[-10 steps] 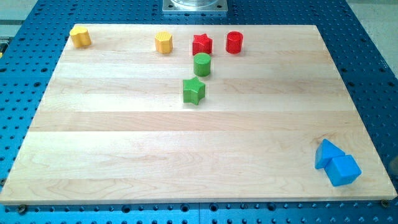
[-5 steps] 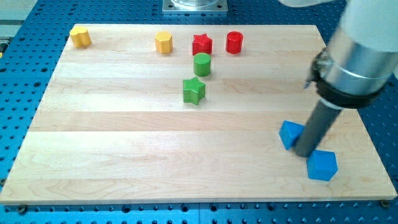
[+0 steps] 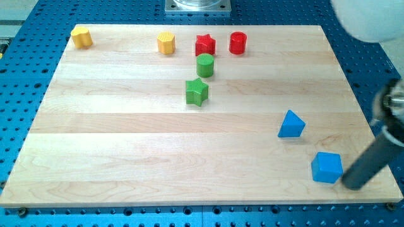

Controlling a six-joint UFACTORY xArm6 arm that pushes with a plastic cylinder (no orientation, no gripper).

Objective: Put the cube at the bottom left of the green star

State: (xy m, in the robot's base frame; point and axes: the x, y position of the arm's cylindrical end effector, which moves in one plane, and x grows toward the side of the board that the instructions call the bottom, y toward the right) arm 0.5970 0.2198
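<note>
The arm ends in a bare dark rod with nothing that opens or shuts; it holds nothing and can only push. Its tip [image 3: 353,185] rests on the wooden board [image 3: 126,157] near the view's bottom right corner, just beside the blue cube [image 3: 327,168], which lies immediately to the tip's left and a little toward the view's top. Whether rod and cube touch cannot be told; at most a sliver of board separates them.

The cube looks like a small, rigid, light block with flat faces, likely to slide easily on the smooth wood. There is no taking hold of it: the rod has to press against a face. A push through the middle of the right-hand face should send it straight; an off-centre push would probably turn it or let it slip off the rod.

The green star [image 3: 197,92] sits far to the tip's left and well toward the view's top, so the cube has somewhat under half of the board's width to cross.

Counted, there are eight blocks:
- Blue, two: the cube, and a blue triangular block [image 3: 291,124] up and to the left of the tip.
- Green, two: the star, and a green cylinder [image 3: 204,65] just above it.
- Red, two: a red star [image 3: 204,45] and a red cylinder [image 3: 237,43].
- Yellow, two: a yellow block [image 3: 165,43] beside the red star, and another yellow block [image 3: 81,36] at the far top left.
</note>
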